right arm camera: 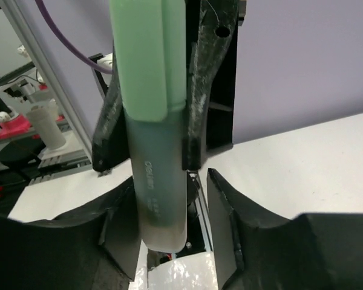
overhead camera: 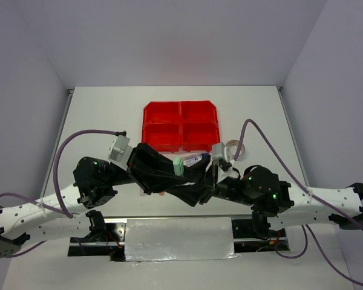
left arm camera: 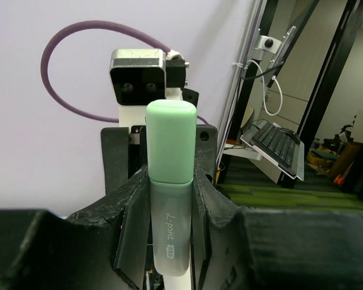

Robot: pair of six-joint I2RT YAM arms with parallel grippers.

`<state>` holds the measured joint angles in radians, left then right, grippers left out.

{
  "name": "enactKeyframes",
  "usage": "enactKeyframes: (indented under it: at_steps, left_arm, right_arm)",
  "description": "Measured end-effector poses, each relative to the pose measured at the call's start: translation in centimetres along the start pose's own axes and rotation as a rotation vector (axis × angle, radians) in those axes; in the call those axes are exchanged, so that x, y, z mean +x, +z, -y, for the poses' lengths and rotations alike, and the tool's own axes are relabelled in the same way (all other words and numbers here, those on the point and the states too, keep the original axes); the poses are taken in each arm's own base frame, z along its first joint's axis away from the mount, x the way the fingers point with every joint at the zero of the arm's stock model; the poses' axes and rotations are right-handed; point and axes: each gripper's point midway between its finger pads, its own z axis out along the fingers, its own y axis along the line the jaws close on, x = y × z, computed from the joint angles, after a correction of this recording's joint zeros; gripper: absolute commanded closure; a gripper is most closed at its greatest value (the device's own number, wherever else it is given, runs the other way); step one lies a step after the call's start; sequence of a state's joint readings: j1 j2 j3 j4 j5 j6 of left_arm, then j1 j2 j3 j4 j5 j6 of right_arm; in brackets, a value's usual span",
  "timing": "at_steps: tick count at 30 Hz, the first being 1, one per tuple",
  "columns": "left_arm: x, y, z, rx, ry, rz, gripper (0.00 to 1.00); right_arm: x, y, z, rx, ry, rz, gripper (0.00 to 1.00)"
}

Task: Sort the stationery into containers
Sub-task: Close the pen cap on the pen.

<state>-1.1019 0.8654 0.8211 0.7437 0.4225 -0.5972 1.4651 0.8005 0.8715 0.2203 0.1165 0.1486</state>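
Observation:
My left gripper [overhead camera: 174,168] is shut on a mint-green highlighter [overhead camera: 177,164] and holds it in the air in front of the red containers [overhead camera: 180,125]. In the left wrist view the fingers [left arm camera: 132,217] press both sides of the highlighter's grey barrel [left arm camera: 169,223]. My right gripper [overhead camera: 196,175] faces the left one. In the right wrist view its jaws [right arm camera: 172,202] stand open around the highlighter's end [right arm camera: 160,205], with a gap on the right side. The four red bins look empty. The other stationery is mostly hidden.
A clear tape roll [overhead camera: 236,148] lies right of the bins, by the right wrist. A white and blue item [overhead camera: 195,159] shows just behind the grippers. A shiny foil-like sheet [overhead camera: 178,238] lies at the near edge between the arm bases.

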Motion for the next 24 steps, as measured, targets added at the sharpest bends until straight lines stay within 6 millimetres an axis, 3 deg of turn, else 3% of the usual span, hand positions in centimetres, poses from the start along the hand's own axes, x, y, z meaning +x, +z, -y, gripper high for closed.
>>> enactKeyframes:
  at_steps: [3, 8, 10, 11, 12, 16, 19, 20, 22, 23, 24]
  left_arm:
    - [0.3, 0.0, -0.3, -0.011, -0.003, -0.011, 0.86]
    - [1.0, -0.1, -0.6, -0.024, -0.001, -0.036, 0.86]
    - [0.9, -0.2, -0.7, -0.03, 0.001, -0.037, 0.86]
    - [1.0, -0.2, -0.8, -0.034, 0.002, -0.038, 0.86]
    - [1.0, -0.2, -0.9, -0.041, 0.003, -0.038, 0.84]
    - [1.0, -0.2, -1.2, -0.053, 0.013, -0.039, 0.73]
    - [0.9, -0.2, -1.3, -0.061, 0.012, -0.037, 0.54]
    - [0.9, -0.3, -1.3, -0.065, 0.012, -0.036, 0.39]
    - [0.9, -0.3, -1.6, -0.081, 0.018, -0.033, 0.21]
    - [0.9, -0.3, -1.8, -0.091, 0.012, -0.034, 0.01]
    - [0.8, -0.3, -1.9, -0.099, 0.016, -0.033, 0.01]
  right_arm:
    - [0.0, 0.0, -0.1, -0.003, 0.002, -0.002, 0.43]
    - [-0.6, 0.0, 0.2, 0.013, -0.006, 0.007, 0.46]
    - [-0.8, -0.1, 0.2, 0.014, -0.009, 0.007, 0.53]
    - [-0.8, -0.1, 0.2, 0.013, -0.013, 0.006, 0.63]
    - [-0.7, -0.1, 0.2, 0.012, -0.016, 0.004, 0.67]
    - [-0.7, -0.1, 0.1, 0.007, -0.014, 0.001, 0.91]
    - [-0.6, -0.1, 0.1, 0.007, -0.014, 0.001, 1.0]
    - [-0.6, -0.1, 0.1, 0.006, -0.013, 0.001, 1.0]
    - [-0.6, -0.1, 0.1, 0.005, -0.014, 0.0, 1.0]
    - [-0.6, -0.1, 0.1, 0.006, -0.014, 0.001, 1.0]
    - [-0.7, -0.1, 0.2, 0.008, -0.014, 0.002, 1.0]
